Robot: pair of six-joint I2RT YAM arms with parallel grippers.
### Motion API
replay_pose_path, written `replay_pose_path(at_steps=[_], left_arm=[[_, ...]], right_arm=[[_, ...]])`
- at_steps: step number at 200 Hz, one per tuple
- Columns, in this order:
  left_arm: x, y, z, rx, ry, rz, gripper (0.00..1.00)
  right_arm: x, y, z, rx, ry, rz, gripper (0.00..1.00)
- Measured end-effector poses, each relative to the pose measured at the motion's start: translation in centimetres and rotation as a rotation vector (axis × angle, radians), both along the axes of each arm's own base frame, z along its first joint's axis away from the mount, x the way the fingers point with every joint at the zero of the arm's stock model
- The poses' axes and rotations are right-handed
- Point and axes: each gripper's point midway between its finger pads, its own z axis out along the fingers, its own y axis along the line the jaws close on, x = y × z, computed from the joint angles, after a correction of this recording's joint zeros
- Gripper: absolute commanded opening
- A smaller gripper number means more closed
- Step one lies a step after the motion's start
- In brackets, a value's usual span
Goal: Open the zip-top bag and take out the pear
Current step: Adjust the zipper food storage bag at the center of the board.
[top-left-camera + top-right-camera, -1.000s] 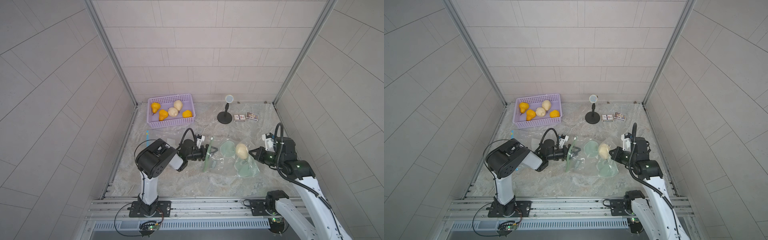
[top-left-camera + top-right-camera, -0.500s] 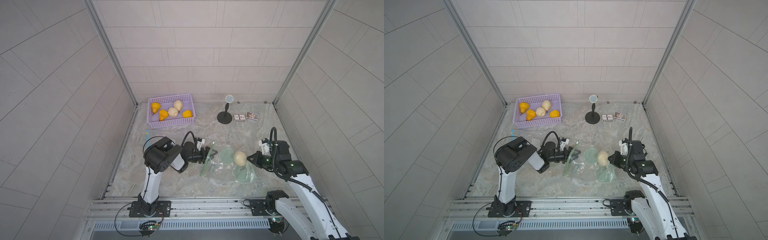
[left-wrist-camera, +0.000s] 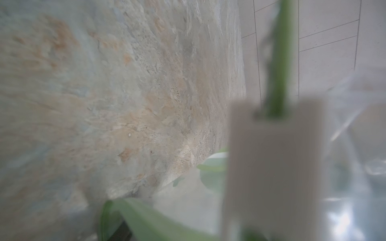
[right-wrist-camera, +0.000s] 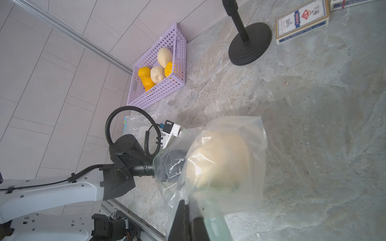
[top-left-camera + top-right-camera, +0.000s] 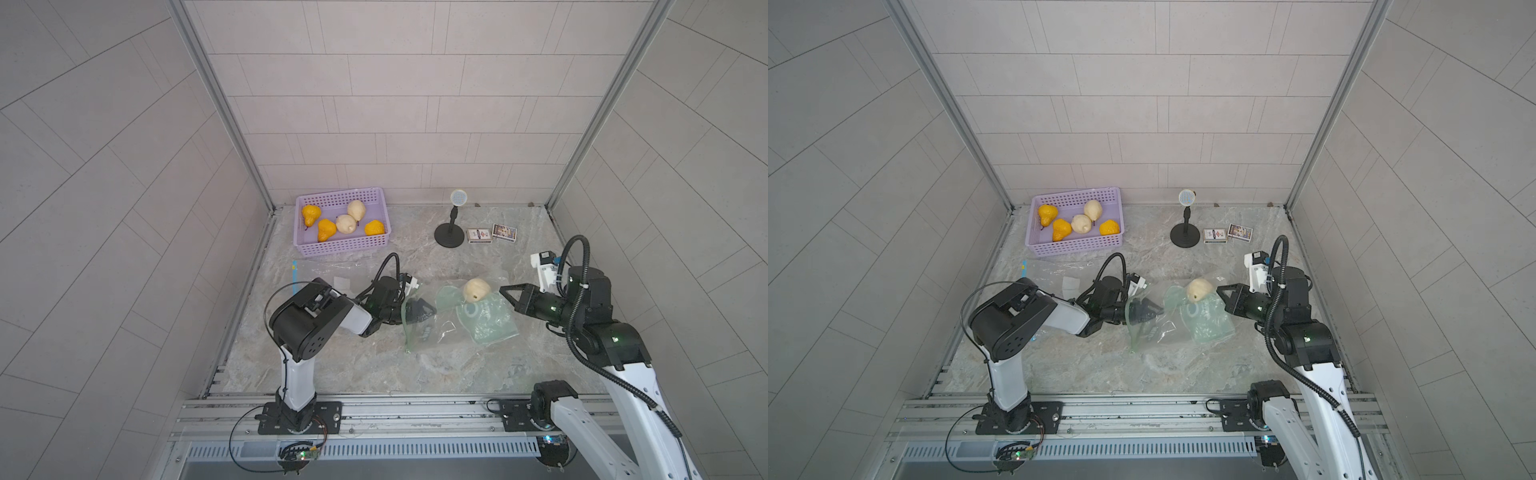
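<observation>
Left jaws deeper into bag (image 5: 490, 324) mouth, opening unclear; right jaws still pinch bag.

No wording can be read for certain. The card box (image 4: 302, 20) beside the black stand (image 4: 248, 43) carries a red emblem and lines of small print, perhaps a brand name, too blurred to make out.

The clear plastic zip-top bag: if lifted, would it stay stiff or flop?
Probably floppy: the clear plastic zip-top bag lies crumpled and wrinkled on the stone-patterned tabletop. Its glossy film looks slippery. The pale beige pear inside would likely sag it and roll about.
</observation>
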Motion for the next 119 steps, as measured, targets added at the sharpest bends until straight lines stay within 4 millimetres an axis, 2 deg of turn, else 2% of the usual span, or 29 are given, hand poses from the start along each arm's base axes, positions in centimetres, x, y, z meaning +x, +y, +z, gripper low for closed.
replay_pose_path(at_steps=[55, 74, 93, 108, 113, 119], left_arm=[[0.1, 0.5, -0.1, 0.020, -0.045, 0.004, 0.59], [0.1, 0.5, -0.1, 0.004, -0.051, 0.011, 0.59], [0.2, 0.4, 0.0, -0.009, -0.050, 0.019, 0.59], [0.2, 0.4, 0.0, -0.014, -0.048, 0.023, 0.59], [0.2, 0.4, 0.0, -0.015, -0.048, 0.025, 0.59], [0.2, 0.4, 0.0, -0.015, -0.049, 0.025, 0.59]], right_arm=[[-0.2, 0.2, -0.1, -0.006, 0.000, 0.016, 0.00], [-0.8, -0.4, -0.4, -0.041, 0.016, -0.007, 0.00], [-1.3, -2.0, -2.0, -0.118, 0.087, -0.074, 0.00], [-1.7, -3.4, -4.4, -0.179, 0.156, -0.136, 0.01], [-1.9, -3.8, -5.3, -0.195, 0.178, -0.157, 0.05], [-2.2, -4.3, -6.3, -0.213, 0.203, -0.180, 0.16]])
